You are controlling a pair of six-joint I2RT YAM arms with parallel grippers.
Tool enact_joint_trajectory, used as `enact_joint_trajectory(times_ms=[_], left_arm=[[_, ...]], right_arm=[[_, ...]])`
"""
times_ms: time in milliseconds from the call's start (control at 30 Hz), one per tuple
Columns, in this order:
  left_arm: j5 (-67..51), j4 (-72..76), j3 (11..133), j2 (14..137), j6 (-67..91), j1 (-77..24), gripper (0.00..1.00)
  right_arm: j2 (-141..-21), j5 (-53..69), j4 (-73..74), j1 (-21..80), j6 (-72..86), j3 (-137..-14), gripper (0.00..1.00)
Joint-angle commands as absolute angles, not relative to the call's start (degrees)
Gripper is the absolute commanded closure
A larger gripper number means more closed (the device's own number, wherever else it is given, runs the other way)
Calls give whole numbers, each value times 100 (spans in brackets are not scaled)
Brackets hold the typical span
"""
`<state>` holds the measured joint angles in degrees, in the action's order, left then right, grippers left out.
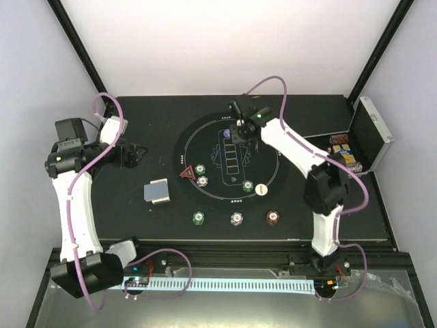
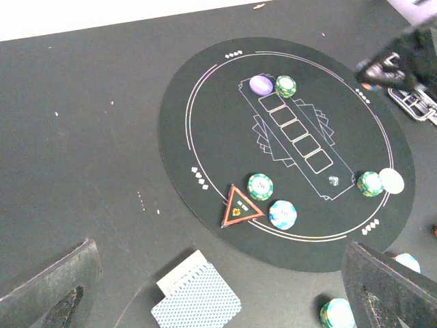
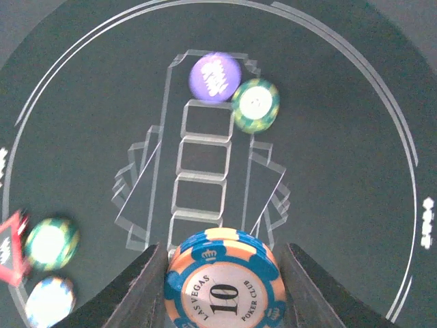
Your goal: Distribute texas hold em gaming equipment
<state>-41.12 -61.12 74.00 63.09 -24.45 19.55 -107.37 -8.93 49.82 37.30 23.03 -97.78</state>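
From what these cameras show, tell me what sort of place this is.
Probably a robot test cell dressed as a poker table: white walls and black frame posts enclose a black tabletop, on it a round black mat with white card outlines, striped chips and an open silver metal case.

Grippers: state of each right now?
Left gripper: open, holding nothing.
Right gripper: closed on a blue-and-orange striped round chip marked 10.
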Motion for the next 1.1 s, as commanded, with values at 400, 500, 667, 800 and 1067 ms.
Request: enact_joint_trajectory(times_ms=[400, 500, 667, 800, 1067], left_arm=[[-4249, -5983, 7373, 6386, -2531, 1980, 1], [-4294, -5941, 7390, 6392, -2507, 1978, 1], [-4368, -5939, 7459, 6408, -2452, 1982, 1], [-4403, -5923, 7462, 6390, -2435, 1978, 1], [-4360, -5933, 7476, 6370, -2451, 1978, 1]], right_arm=[[-14154, -664, 5643, 2295, 1947, -13143, 80], [-14411, -649, 5650, 2262, 1950, -13359, 79], [-14721, -598, 5599, 2215, 1985, -13642, 77], [-14895, -564, 5549, 2197, 2036, -13814, 74], [-14846, -453, 5534, 2191, 2048, -13858, 47]])
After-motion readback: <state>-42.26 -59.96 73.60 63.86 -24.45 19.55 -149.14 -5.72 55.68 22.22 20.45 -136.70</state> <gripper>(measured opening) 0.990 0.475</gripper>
